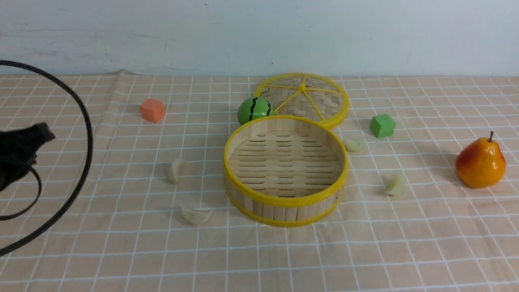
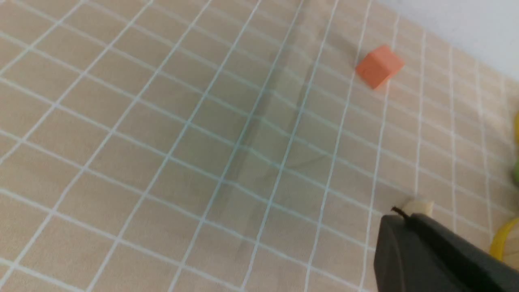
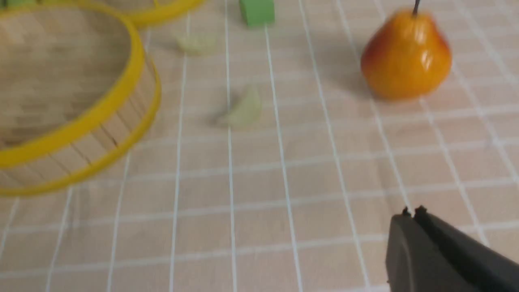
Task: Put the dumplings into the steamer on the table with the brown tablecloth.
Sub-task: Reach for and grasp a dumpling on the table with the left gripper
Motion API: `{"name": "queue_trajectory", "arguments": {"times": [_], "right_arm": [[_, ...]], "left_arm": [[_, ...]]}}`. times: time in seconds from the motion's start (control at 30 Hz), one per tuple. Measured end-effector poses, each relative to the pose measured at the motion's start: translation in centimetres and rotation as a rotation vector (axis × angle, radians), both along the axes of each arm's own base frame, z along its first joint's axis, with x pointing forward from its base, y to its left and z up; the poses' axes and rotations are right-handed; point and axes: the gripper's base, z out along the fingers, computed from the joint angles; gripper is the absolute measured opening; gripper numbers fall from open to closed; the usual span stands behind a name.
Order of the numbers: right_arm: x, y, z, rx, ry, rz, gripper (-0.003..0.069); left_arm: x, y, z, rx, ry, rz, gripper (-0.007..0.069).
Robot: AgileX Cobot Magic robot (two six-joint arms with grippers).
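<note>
My left gripper [image 2: 399, 214] has its fingers pressed together with nothing between them. Only the dark tips show in the left wrist view; the rest is cut off at the frame's edge. A left dumpling [image 2: 419, 206] peeks out just behind the tips, mostly hidden, and I am not touching it. In the front view only a black piece of my left arm [image 1: 22, 148] and its cables [image 1: 87, 162] show, cut off at the left edge.

My right gripper [image 3: 411, 213] is likewise closed and holds nothing, over bare cloth [image 3: 284, 182]. It is outside the front view, and its wrist view is blurred.

The steamer [image 1: 286, 170] stands mid-table. All four dumplings lie on the cloth outside it: the left one, a near-left dumpling [image 1: 195, 215], a right dumpling [image 1: 395, 185], and a far-right dumpling [image 1: 355, 144] just beside the steamer. The lid [image 1: 302, 99] lies behind the steamer, partly hidden by its far rim, with a green ball [image 1: 254, 110] at the lid's left. An orange cube [image 1: 153, 110] sits far left, a green cube [image 1: 382, 125] far right, and a pear [image 1: 481, 162] well to the right.
</note>
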Motion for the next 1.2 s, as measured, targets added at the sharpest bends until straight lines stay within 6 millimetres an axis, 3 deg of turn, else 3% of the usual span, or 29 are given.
{"name": "queue_trajectory", "arguments": {"times": [0.1,0.23,0.37,0.53,0.67,0.7,0.77,0.83,0.87,0.97,1.1,1.2], "right_arm": [[0.8,0.5,-0.7,0.008,0.122,0.05,-0.0006],[2.6,2.2,0.0,0.021,0.213,0.202,-0.0004],[4.2,4.1,0.0,0.048,0.245,0.359,-0.0002],[4.7,5.1,-0.5,0.097,0.251,0.456,-0.0001],[4.8,5.6,-0.3,0.105,0.217,0.518,0.0],[4.8,5.7,-0.2,0.111,0.204,0.535,0.0],[4.8,5.9,-0.1,0.125,0.192,0.555,0.0],[4.8,6.0,-0.1,0.13,0.188,0.56,0.0002],[4.8,6.0,0.0,0.135,0.186,0.561,0.0003],[4.8,6.0,0.0,0.139,0.185,0.562,0.0005],[4.8,6.1,0.0,0.139,0.184,0.563,0.0008],[4.8,6.1,0.0,0.141,0.183,0.563,0.0011]], "left_arm": [[0.9,-1.8,0.3,0.058,0.064,-0.079,-0.0014],[2.6,-5.0,0.0,0.139,0.206,-0.219,-0.0014],[6.0,-7.1,-1.4,0.139,0.374,-0.307,-0.0014],[10.1,-8.7,-2.3,0.133,0.42,-0.381,-0.0004],[13.1,-9.6,-2.9,0.173,0.403,-0.431,0.0099],[14.3,-9.9,-3.3,0.198,0.396,-0.445,0.0167],[15.9,-10.1,-4.9,0.25,0.406,-0.462,0.0293],[16.6,-10.2,-5.7,0.272,0.409,-0.469,0.034],[17.5,-10.4,-7.0,0.296,0.413,-0.477,0.04],[18.9,-10.7,-9.5,0.313,0.438,-0.487,0.0449],[19.6,-10.9,-11.5,0.312,0.468,-0.488,0.0376],[19.8,-10.9,-11.8,0.297,0.468,-0.474,0.0206]]}}
